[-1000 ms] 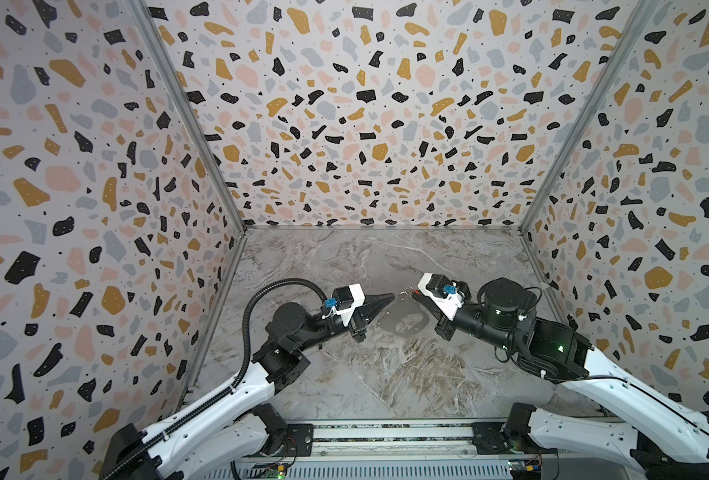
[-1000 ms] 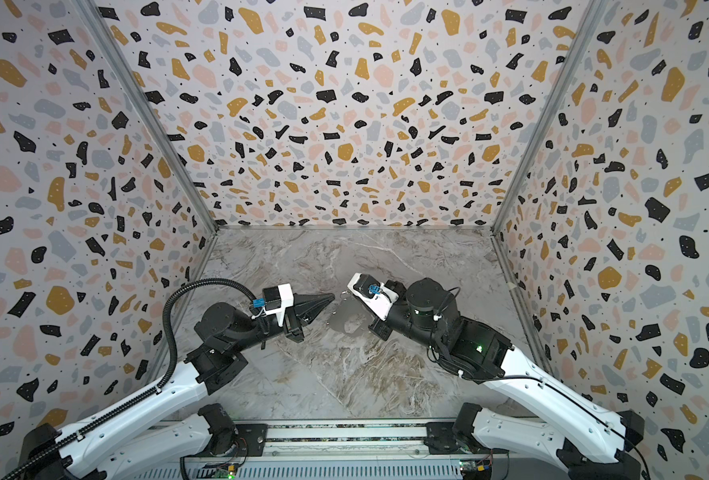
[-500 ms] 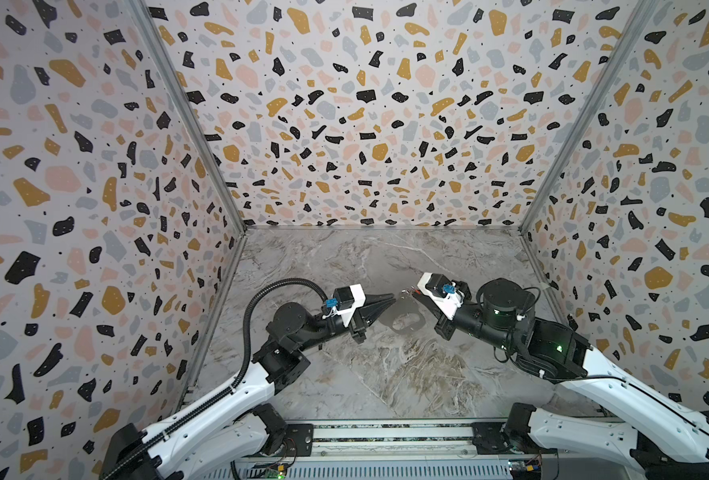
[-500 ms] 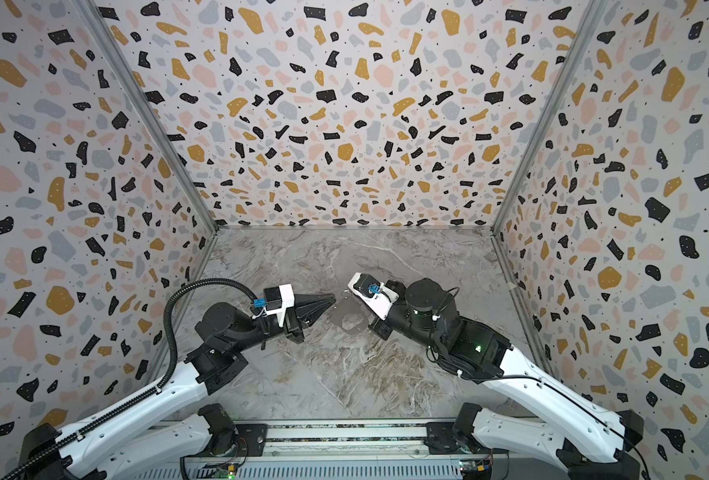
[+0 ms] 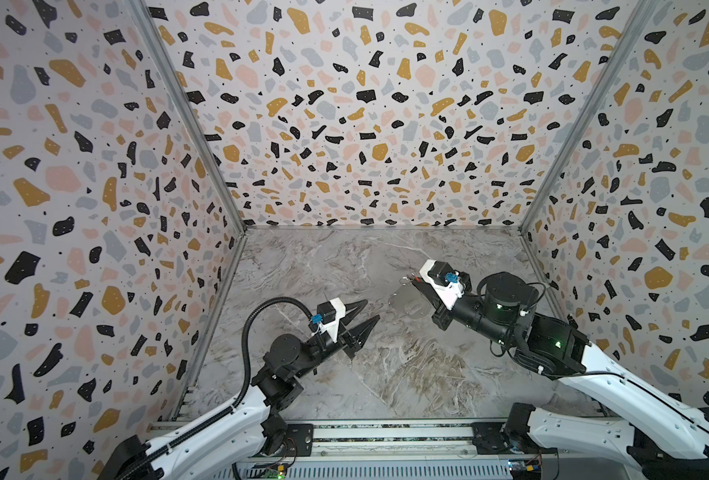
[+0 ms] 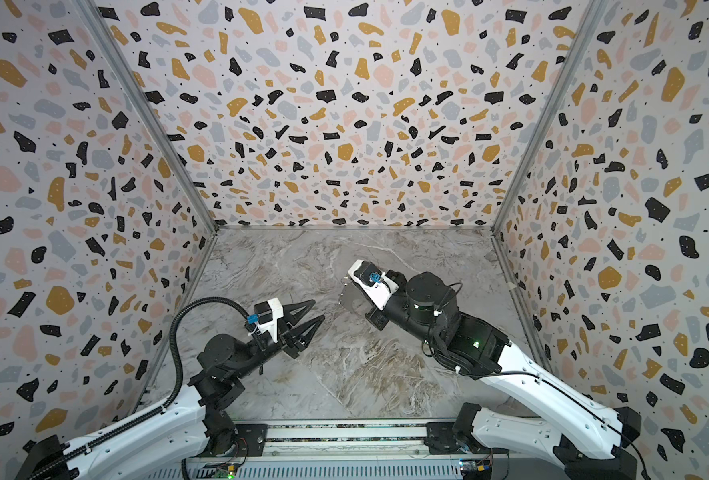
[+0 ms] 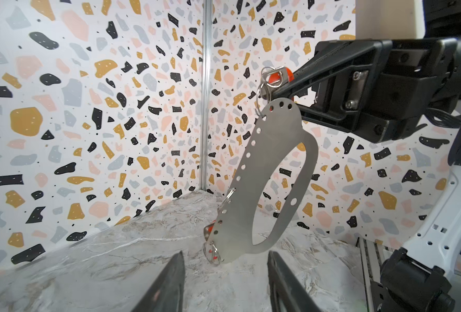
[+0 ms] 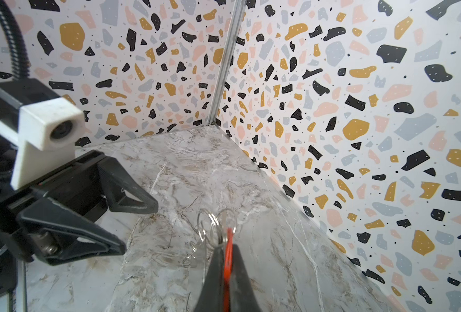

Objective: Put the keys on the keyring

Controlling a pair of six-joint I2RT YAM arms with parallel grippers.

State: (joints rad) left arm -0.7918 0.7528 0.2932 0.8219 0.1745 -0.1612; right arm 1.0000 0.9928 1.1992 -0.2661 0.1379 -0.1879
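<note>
I had the right gripper clamped on the upper key, the keyring hanging lengthwise beneath. My left gripper, jaws parted and empty, had it at three o'clock.

Two red-tagged keys, one grey metal keyring, one left hand, one right hand
</note>
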